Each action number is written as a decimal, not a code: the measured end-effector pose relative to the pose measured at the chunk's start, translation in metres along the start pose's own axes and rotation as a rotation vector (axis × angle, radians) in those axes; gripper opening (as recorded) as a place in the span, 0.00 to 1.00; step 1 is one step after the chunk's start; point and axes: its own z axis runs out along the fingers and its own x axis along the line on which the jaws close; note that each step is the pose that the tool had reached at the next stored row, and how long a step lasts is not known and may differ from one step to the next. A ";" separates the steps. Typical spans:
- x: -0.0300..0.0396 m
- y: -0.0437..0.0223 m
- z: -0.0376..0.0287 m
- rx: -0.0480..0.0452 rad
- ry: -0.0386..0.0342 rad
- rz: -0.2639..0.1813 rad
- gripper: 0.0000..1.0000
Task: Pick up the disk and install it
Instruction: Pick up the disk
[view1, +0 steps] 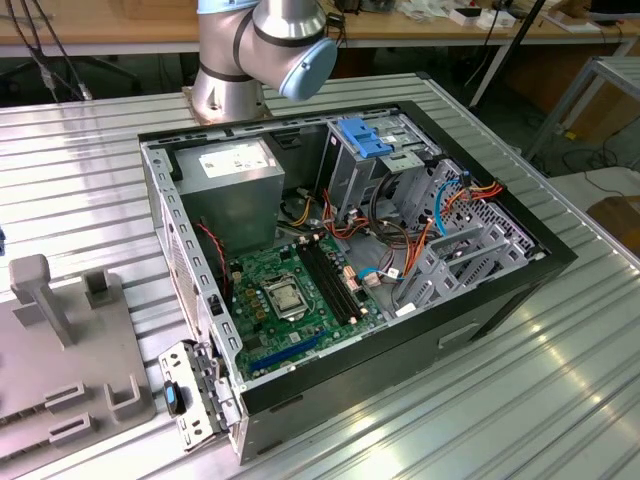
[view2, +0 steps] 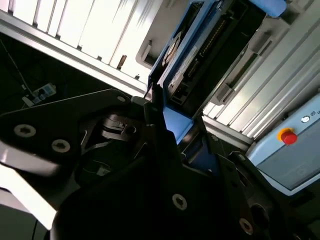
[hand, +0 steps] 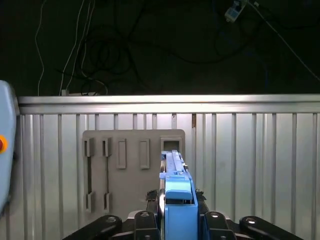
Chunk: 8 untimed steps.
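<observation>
1 PC case (view1: 480, 310), lid off. Inside case: 1 motherboard (view1: 270, 330), 1 CPU socket (view1: 285, 298), 1 PSU (view1: 235, 185), 1 light-blue bracket (view1: 362, 137). Behind case: 1 robot arm (view1: 265, 50). Beside case, exterior view's left: 1 grey fixture plate (view1: 60, 350). Also 1 disk (hand: 176, 197) clamped in 1 gripper (hand: 179, 215).
</observation>
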 end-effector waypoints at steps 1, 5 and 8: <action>0.0003 -0.0002 -0.0069 0.0001 0.0000 0.000 0.37; 0.0011 -0.0005 -0.0225 0.0001 0.0002 0.000 0.37; 0.0016 -0.0008 -0.0333 0.0001 0.0002 0.000 0.37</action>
